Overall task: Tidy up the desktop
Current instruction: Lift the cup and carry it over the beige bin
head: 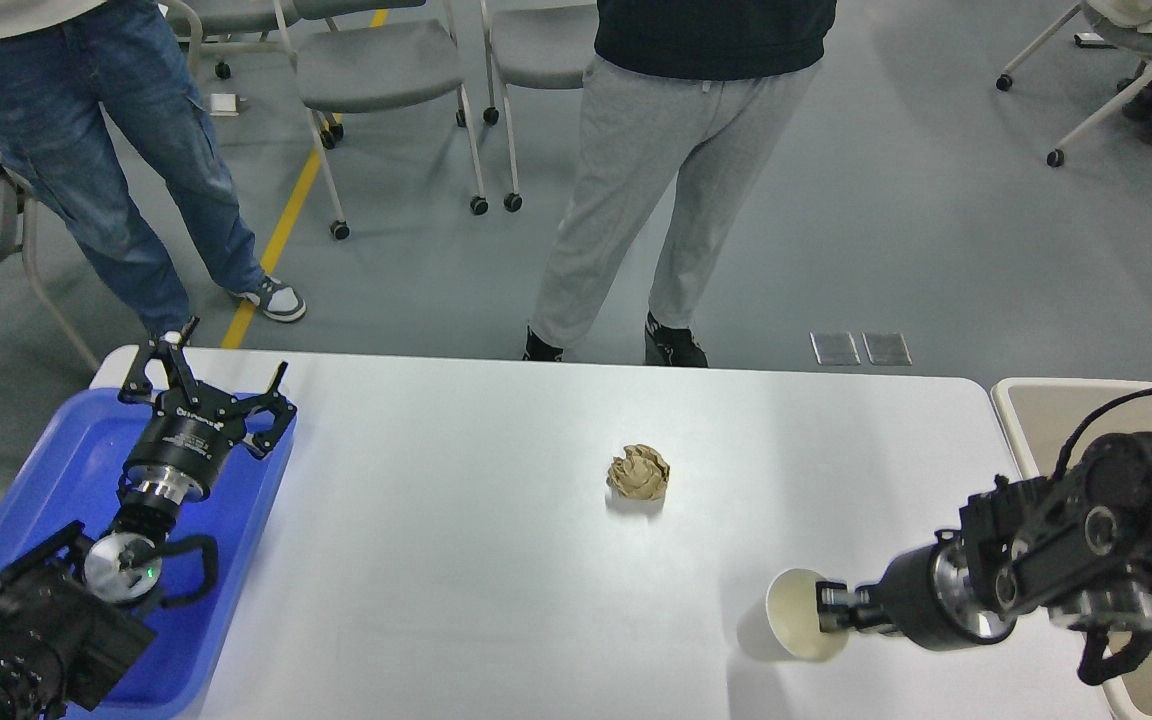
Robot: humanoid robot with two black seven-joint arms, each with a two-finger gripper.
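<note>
The right claw [824, 612] gripped a paper cup [802, 627] by its rim, one finger seemingly inside, near the white desk's [436, 560] front right. The left claw [204, 385] hung wide open over the blue tray [56, 470] at the desk's left end. A crumpled paper ball [638, 472] sat mid-desk (apparently still to be cleared). Carrying the cup well probably meant a light, steady pinch toward the beige bin [1026, 420], avoiding crushing its wall.

Bright, sharp; soft glare on desktop [456, 560]
</note>
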